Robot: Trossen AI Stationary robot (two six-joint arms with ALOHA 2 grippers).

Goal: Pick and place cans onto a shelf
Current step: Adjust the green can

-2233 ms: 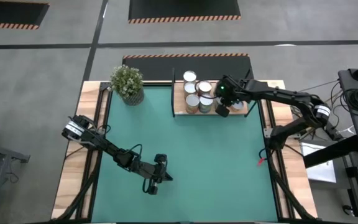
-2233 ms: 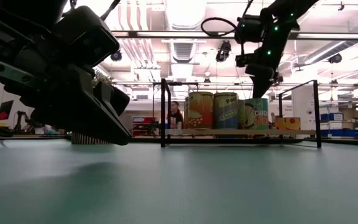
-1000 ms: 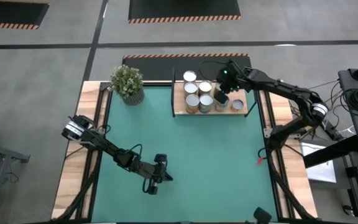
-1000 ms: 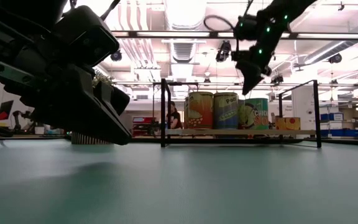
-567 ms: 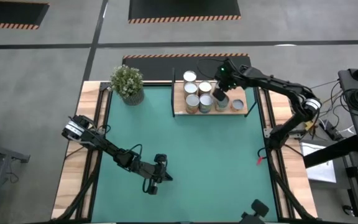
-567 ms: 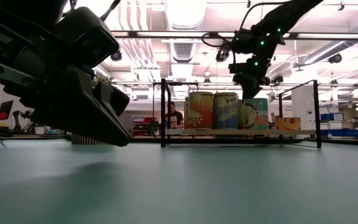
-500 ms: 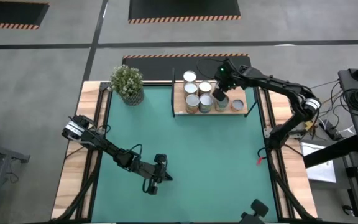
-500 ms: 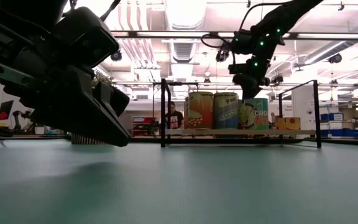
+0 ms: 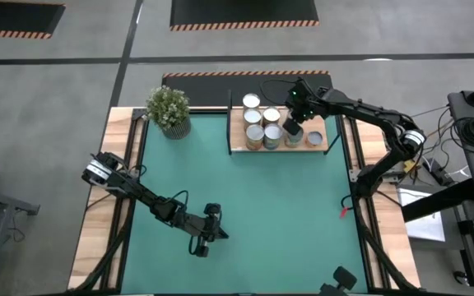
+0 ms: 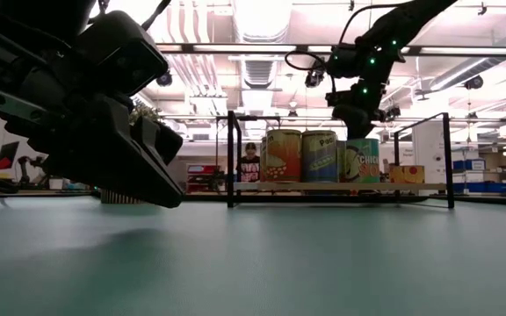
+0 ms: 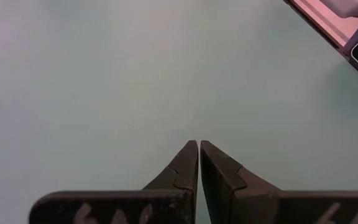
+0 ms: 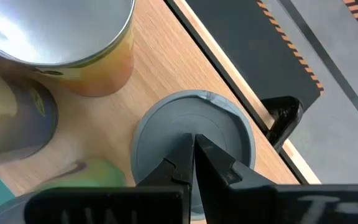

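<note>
Silvery can tops cluster on the shelf [image 9: 319, 149], and the right end effector [image 9: 290, 126] — fingers pinched together, holding nothing — now hovers directly above a grey-lidded can [image 12: 194, 134], having shifted a little toward the shelf's back. Remaining cans [image 9: 262, 128] stand just beside it. Left end effector [image 11: 199, 146] rests shut, empty, over the table [image 9: 286, 214]. Judgement: placement looks complete — only tidying or withdrawal remains.

Non-task items on and around table.
Potted green plant [image 9: 169, 110] at far-left corner of green mat [image 9: 237, 205]; person [image 10: 251, 161] visible in background room.
</note>
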